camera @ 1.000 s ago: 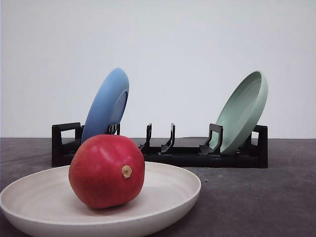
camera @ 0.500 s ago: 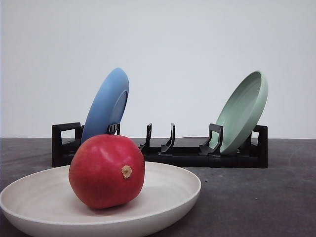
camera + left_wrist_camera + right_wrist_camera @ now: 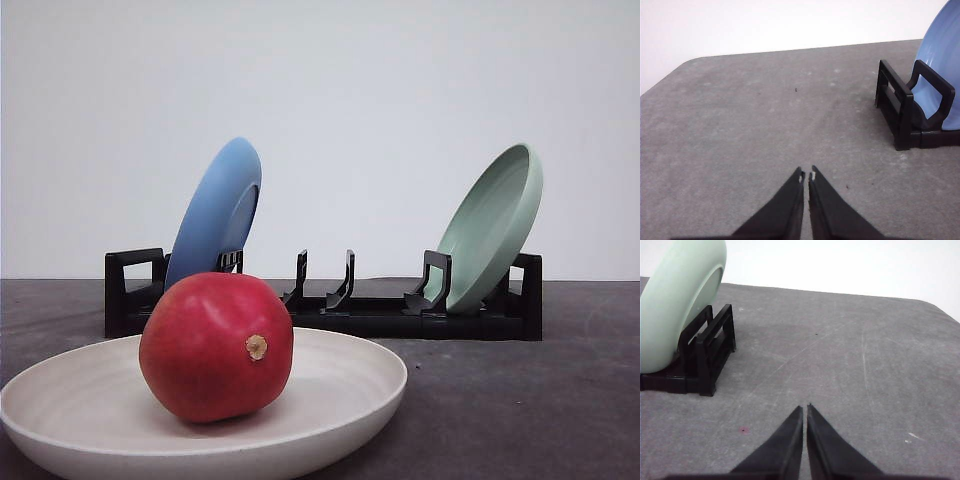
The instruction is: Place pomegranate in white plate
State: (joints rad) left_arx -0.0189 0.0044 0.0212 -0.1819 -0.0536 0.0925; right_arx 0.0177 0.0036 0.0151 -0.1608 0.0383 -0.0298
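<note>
Smooth round deep-red pomegranate sits inside the wide shallow matte off-white plate, resting on the plate's floor, tan stem scar facing the camera. Plate's near rim and left edge are cut off by the frame border in the front view. The fruit hides part of the plate's far rim and the lower end of the black plastic dish rack behind it.

Glossy blue round plate stands tilted in the rack's left end; its bottom is hidden by the fruit and rack. Pale green round plate leans in the rack's right end, lower edge hidden by a rack post.

Left gripper: black tapered fingers pressed together, only a hairline gap, holding nothing, over bare grey speckled tabletop. Rack end lies ahead and off to one side of the tips, well apart; blue plate is cut off by the frame edge.

Right gripper: fingers likewise pressed together, nothing between them, above bare tabletop. Rack end and green plate sit ahead to the other side, well apart; plate partly cropped.

How high either gripper is above the table is hard to judge.
</note>
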